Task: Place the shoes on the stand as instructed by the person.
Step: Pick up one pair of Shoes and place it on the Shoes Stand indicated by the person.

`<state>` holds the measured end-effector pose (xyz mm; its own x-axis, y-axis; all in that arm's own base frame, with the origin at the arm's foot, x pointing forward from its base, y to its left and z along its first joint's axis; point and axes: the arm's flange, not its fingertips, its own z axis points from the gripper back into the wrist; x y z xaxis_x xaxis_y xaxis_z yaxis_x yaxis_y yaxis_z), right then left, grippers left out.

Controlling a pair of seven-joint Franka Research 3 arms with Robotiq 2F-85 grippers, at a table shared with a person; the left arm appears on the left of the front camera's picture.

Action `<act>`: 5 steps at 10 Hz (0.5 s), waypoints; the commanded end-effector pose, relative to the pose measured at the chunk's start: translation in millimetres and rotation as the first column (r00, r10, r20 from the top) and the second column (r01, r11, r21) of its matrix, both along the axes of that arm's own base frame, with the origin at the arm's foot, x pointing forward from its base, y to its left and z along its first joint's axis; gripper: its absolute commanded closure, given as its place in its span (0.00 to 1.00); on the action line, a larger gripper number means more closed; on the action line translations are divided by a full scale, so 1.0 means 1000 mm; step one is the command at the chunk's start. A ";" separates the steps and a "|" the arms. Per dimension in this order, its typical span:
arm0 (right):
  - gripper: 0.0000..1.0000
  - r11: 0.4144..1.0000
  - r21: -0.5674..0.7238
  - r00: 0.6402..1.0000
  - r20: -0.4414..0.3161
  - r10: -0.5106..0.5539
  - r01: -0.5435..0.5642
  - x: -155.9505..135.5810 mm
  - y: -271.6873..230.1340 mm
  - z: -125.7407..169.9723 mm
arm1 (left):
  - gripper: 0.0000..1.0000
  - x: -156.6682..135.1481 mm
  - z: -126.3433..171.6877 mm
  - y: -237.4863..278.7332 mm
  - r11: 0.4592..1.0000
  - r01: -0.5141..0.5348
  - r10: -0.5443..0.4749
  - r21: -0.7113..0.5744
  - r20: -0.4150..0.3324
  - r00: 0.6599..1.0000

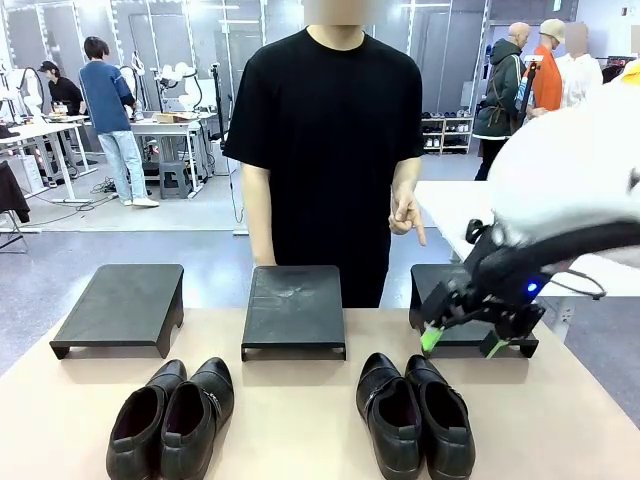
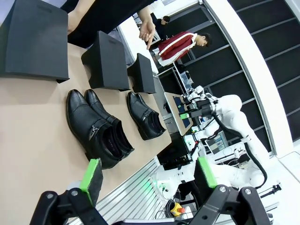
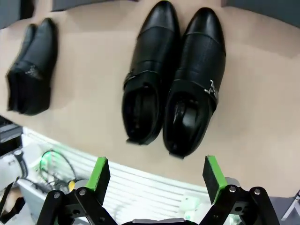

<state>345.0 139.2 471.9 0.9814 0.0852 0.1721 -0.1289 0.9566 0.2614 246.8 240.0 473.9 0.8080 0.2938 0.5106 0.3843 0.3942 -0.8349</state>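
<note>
Two pairs of black glossy shoes stand on the table with toes toward the person. The left pair (image 1: 170, 415) (image 2: 96, 129) (image 3: 30, 65) sits before the left stand (image 1: 120, 300). The right pair (image 1: 415, 415) (image 2: 145, 115) (image 3: 173, 79) lies just below my right gripper (image 1: 463, 343) (image 3: 156, 174), which hovers open and empty in front of the right stand (image 1: 440, 290). The person's hand (image 1: 407, 215) (image 2: 147, 33) points a finger down toward that right stand. My left gripper (image 2: 148, 172) is open and empty, off the table's near edge beside the left pair.
A middle stand (image 1: 293, 305) (image 2: 105, 61) sits between the other two at the far side of the tan table (image 1: 300, 420). Bare tabletop separates the two pairs. The table's near edge (image 3: 140, 161) runs close under my right gripper.
</note>
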 end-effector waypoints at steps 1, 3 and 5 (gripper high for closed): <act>0.00 0.995 -0.075 0.998 -0.009 -0.070 0.069 0.011 0.020 -0.023 | 0.00 0.000 0.001 0.002 1.000 0.007 -0.007 -0.013 0.016 1.000; 0.00 0.991 -0.120 0.998 -0.021 -0.066 0.063 0.014 0.036 -0.050 | 0.00 0.000 0.001 0.002 1.000 0.007 -0.007 -0.013 0.016 1.000; 0.00 0.987 -0.144 0.996 -0.038 -0.081 0.075 0.022 0.046 -0.078 | 0.00 0.000 0.001 0.002 1.000 0.007 -0.007 -0.013 0.016 1.000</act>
<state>359.9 174.5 402.5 0.9912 0.0632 0.1161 -0.0804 0.9855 0.1495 246.7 240.0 473.9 0.8080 0.2939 0.5106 0.3842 0.3941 -0.8349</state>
